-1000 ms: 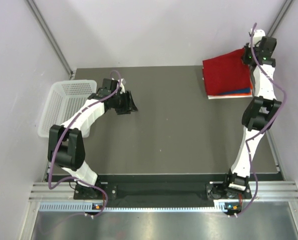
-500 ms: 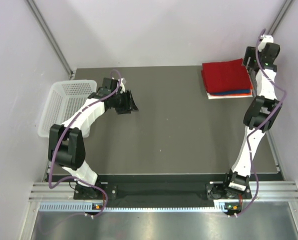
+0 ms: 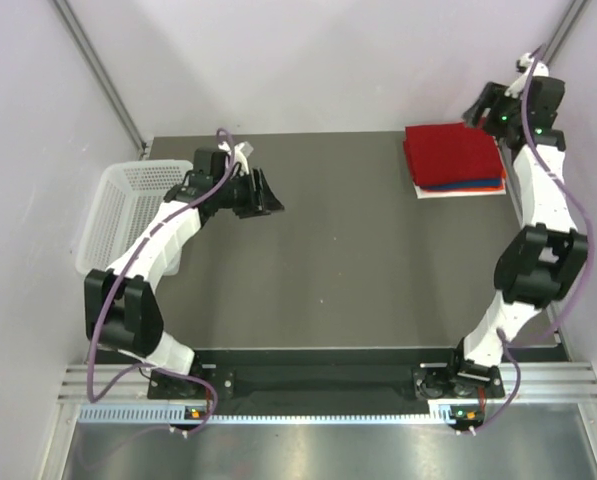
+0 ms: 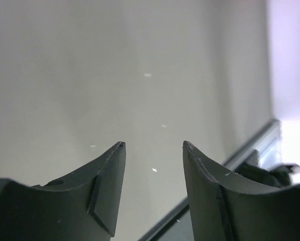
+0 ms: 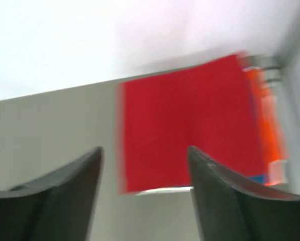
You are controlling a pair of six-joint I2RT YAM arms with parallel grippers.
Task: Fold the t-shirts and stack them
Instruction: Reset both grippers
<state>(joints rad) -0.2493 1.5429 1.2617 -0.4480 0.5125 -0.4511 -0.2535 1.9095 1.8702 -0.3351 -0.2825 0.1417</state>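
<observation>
A folded stack of t-shirts lies at the table's back right corner. The red t-shirt (image 3: 451, 152) is on top, with a blue edge (image 3: 468, 185) and a white edge (image 3: 458, 193) showing beneath it. In the right wrist view the red t-shirt (image 5: 190, 130) lies flat, with an orange edge (image 5: 268, 125) along its side. My right gripper (image 3: 475, 108) (image 5: 145, 149) hangs open and empty above the stack's back edge, apart from the cloth. My left gripper (image 3: 271, 196) (image 4: 154, 143) is open and empty above bare table on the left side.
A white mesh basket (image 3: 128, 200) sits at the table's left edge, beside the left arm. The dark table (image 3: 358, 260) stretches between the two arms. Walls close in on the back, left and right sides.
My right gripper opened and let go of the red t-shirt, which now lies flat on the stack, then lifted up and back. The left gripper rose a little to the right.
</observation>
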